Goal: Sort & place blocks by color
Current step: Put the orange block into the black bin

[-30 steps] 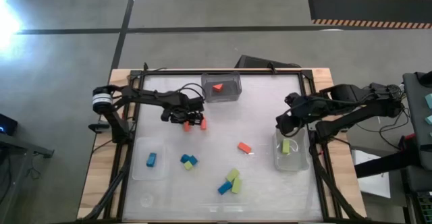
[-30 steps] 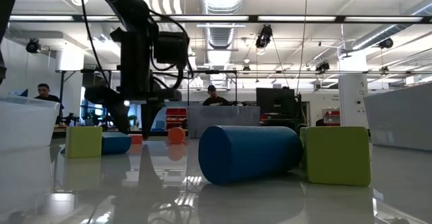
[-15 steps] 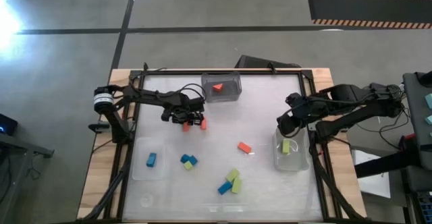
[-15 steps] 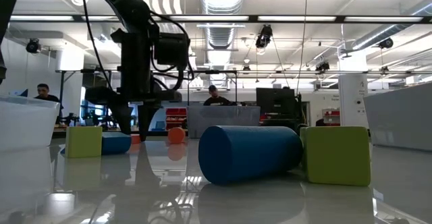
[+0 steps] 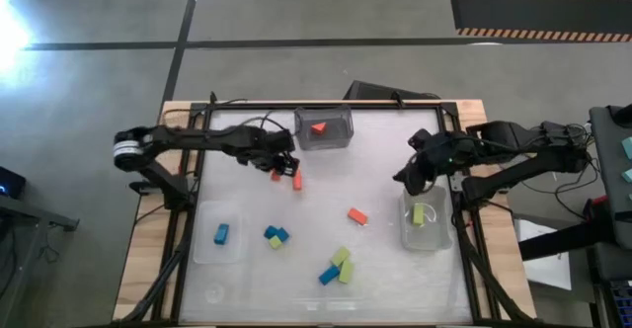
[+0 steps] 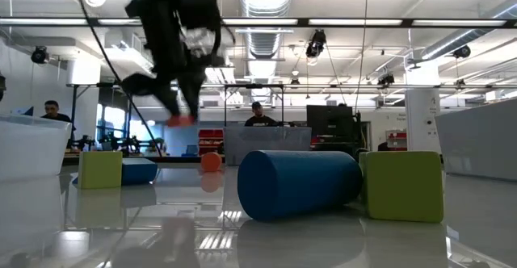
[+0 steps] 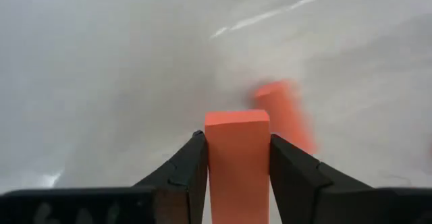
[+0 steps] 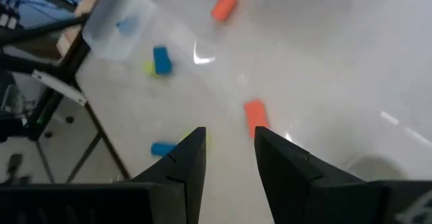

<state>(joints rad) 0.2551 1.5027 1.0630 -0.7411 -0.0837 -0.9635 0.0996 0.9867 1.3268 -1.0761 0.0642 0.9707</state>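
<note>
My left gripper (image 5: pixel 278 168) hangs above the table's far left part, shut on an orange-red block (image 7: pixel 236 158), which the low view shows lifted (image 6: pixel 179 120). A second orange-red block (image 5: pixel 296 180) lies flat on the table just beside it. My right gripper (image 5: pixel 409 176) hovers open and empty (image 8: pixel 229 158) at the far edge of the right clear bin (image 5: pixel 441 237), which holds a yellow-green block (image 5: pixel 419 214). More blocks lie loose: one orange-red (image 5: pixel 357 215), and two blue and yellow-green clusters. My left gripper pinches the orange-red block by its two long sides (image 7: pixel 210 163) between the two fingers, which lie along it. Its free end (image 7: pixel 236 119) sticks out past the fingertips. The fingers slant steeply down from above. The block hangs clear of the table.
A clear bin (image 5: pixel 341 138) at the far middle holds an orange-red block (image 5: pixel 318 127). Another clear bin (image 5: pixel 237 249) at the near left holds a blue block (image 5: pixel 221 233). Close to the low camera lie a blue cylinder (image 6: pixel 299 183) and a yellow-green block (image 6: pixel 402 186).
My left gripper has taken hold of one orange-red block and risen with it, tipping as it went. That block now hangs clear of the table. The second orange-red block has stayed where it lay.
</note>
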